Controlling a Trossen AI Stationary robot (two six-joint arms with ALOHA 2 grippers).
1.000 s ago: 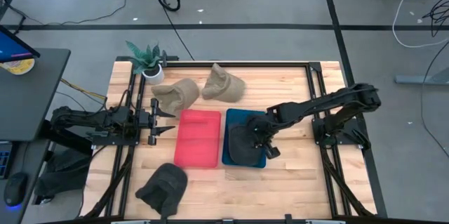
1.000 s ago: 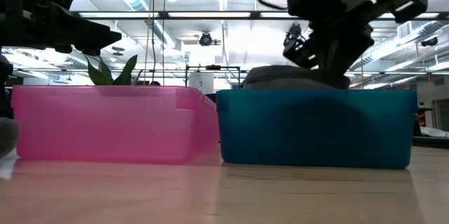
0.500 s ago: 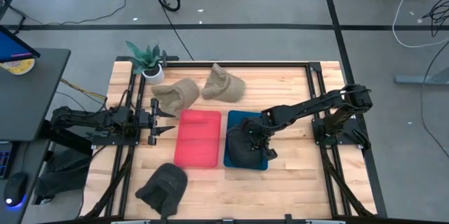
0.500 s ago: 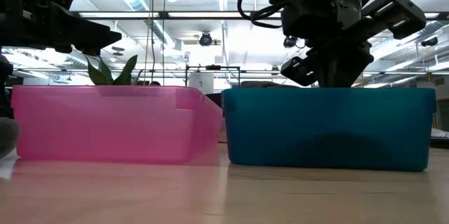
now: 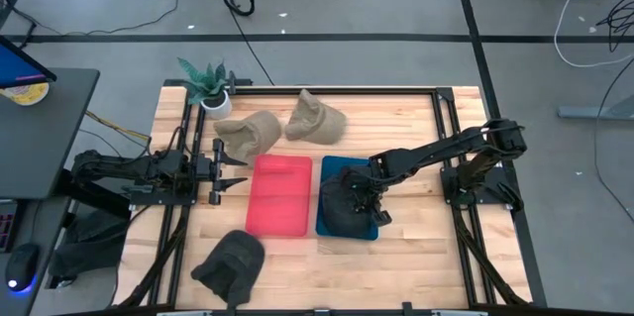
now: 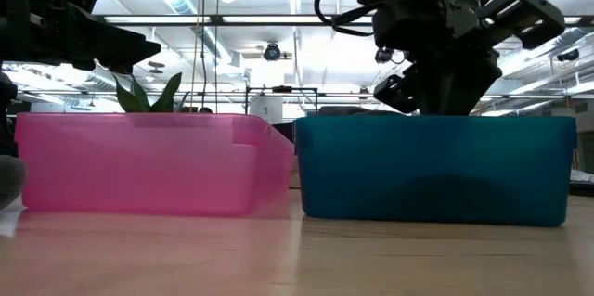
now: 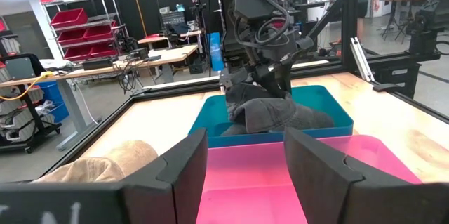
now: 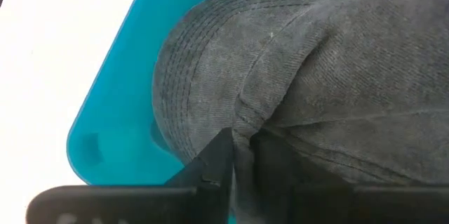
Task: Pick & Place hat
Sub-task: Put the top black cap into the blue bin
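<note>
right gripper (image 8: 242, 155) pinches dark hat (image 8: 330, 76), bin wall hiding it.

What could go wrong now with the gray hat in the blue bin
1. The right gripper is pinched on the gray hat inside the blue bin. If it lifts without opening, the hat may come back out.
2. The hat lies inside the bin's near rim in the high view, but a pull could drag it out onto the table.
3. The arm presses low in the bin and could shove it against the pink bin.
</note>
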